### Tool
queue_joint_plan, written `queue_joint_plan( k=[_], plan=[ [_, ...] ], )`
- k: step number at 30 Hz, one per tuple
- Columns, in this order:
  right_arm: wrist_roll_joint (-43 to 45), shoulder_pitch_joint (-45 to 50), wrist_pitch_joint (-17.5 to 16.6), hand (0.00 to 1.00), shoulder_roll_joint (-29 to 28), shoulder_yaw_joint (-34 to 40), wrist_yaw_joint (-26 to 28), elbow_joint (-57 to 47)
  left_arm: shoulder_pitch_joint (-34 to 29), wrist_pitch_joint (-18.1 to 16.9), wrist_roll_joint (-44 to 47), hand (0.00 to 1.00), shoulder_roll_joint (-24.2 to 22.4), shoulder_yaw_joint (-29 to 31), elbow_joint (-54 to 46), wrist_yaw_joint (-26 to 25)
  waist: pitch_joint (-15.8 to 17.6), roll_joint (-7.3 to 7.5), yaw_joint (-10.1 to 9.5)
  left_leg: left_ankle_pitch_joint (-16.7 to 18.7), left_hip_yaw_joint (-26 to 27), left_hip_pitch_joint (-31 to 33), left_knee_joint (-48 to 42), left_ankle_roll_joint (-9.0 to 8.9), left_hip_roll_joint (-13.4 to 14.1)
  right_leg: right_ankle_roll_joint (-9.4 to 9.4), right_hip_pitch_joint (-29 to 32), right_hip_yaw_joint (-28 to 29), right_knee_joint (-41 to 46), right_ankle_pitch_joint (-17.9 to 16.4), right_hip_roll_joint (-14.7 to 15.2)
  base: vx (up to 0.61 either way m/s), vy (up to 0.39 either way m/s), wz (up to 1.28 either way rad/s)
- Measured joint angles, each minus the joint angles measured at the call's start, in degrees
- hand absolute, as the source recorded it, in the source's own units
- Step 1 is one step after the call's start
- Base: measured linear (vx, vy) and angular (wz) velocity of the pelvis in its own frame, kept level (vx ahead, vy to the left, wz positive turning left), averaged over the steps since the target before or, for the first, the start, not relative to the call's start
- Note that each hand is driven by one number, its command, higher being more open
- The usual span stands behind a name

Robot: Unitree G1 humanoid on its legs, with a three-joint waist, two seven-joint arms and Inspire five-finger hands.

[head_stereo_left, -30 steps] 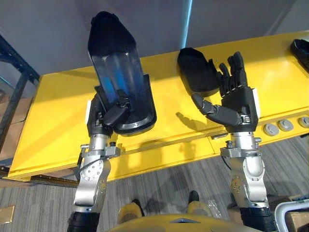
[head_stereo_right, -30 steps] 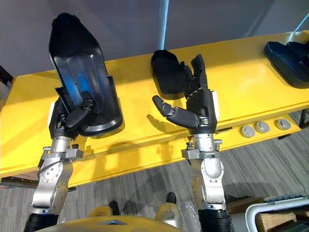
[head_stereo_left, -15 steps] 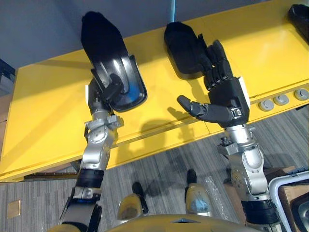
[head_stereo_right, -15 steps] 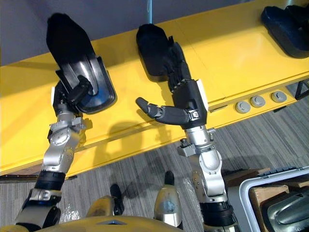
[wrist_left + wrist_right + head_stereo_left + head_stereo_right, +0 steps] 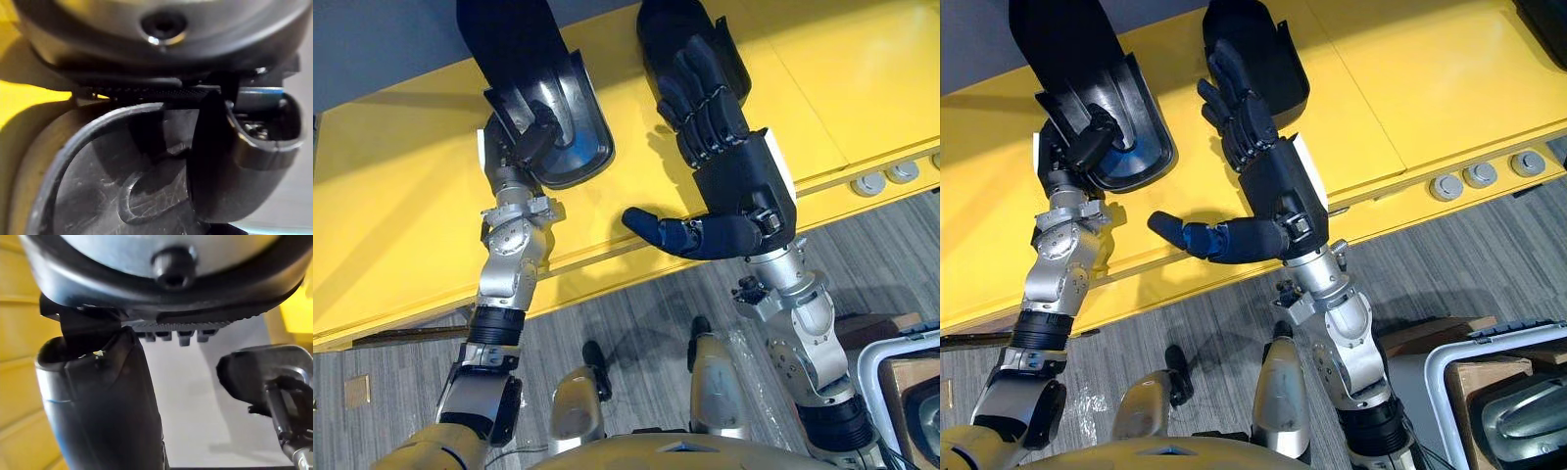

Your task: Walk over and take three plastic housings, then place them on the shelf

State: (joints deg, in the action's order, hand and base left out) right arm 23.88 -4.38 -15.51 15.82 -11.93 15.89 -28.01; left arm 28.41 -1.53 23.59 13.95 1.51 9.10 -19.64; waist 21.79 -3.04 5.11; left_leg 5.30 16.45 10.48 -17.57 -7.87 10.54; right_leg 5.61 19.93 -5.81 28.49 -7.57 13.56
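Note:
My left hand (image 5: 521,147) is shut on a black plastic housing (image 5: 514,59), held tilted above the yellow table (image 5: 401,215). In the left wrist view its thumb (image 5: 220,166) presses into the housing's hollow inside (image 5: 98,191). A second black housing (image 5: 1268,44) lies on the table further back. Over its near end my right hand (image 5: 1268,181) is open, thumb out to the left. Whether its fingers touch this housing I cannot tell. Another dark housing (image 5: 1545,18) lies at the table's far right.
Three round grey buttons (image 5: 1479,174) sit in the table's front edge at the right. A white bin (image 5: 1449,364) with a box and a metal part stands on the grey carpet at the lower right.
The camera has tipped down and closer. My right hand has reached forward, so its fingers now lie over the second housing. The left hand still holds its housing.

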Motion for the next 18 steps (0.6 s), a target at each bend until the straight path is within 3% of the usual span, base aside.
queue_joint_plan(
  k=[10, 14, 18],
  plan=[
    [0.0, 0.33, 0.01, 1.0, -0.03, -0.68, 0.05, 0.01, 1.66, 0.4, -1.7, 1.0, 0.07, 0.06, 4.51, 0.55, 0.09, 0.12, -0.14, 1.84, 0.65, -0.04, -2.98, 0.38, 0.13, 0.35, -0.3, 0.57, 1.9, -0.86, 1.2, -0.02, 0.01, -0.01],
    [0.0, 1.72, -0.04, 1.0, -0.04, -1.68, 0.15, 0.02, 1.54, 0.63, -3.67, 1.0, 0.63, 0.88, 7.56, 0.24, -0.07, -0.07, 0.03, 1.9, 0.88, -2.55, -2.07, 0.44, 0.1, 0.56, -3.0, 0.29, 0.8, -0.74, 1.19, 0.0, 0.001, -0.01],
    [-0.12, 3.89, -0.35, 1.0, -0.19, -1.79, 1.16, 0.39, 0.39, 1.3, -3.82, 1.0, 0.96, 2.9, 10.8, 0.19, -2.18, -0.9, 0.19, 1.01, 1.46, -4.33, 0.42, 0.54, -0.32, 1.42, -4.85, -0.02, -1.56, -0.07, 0.92, 0.02, -0.003, 0.04]
  ],
)
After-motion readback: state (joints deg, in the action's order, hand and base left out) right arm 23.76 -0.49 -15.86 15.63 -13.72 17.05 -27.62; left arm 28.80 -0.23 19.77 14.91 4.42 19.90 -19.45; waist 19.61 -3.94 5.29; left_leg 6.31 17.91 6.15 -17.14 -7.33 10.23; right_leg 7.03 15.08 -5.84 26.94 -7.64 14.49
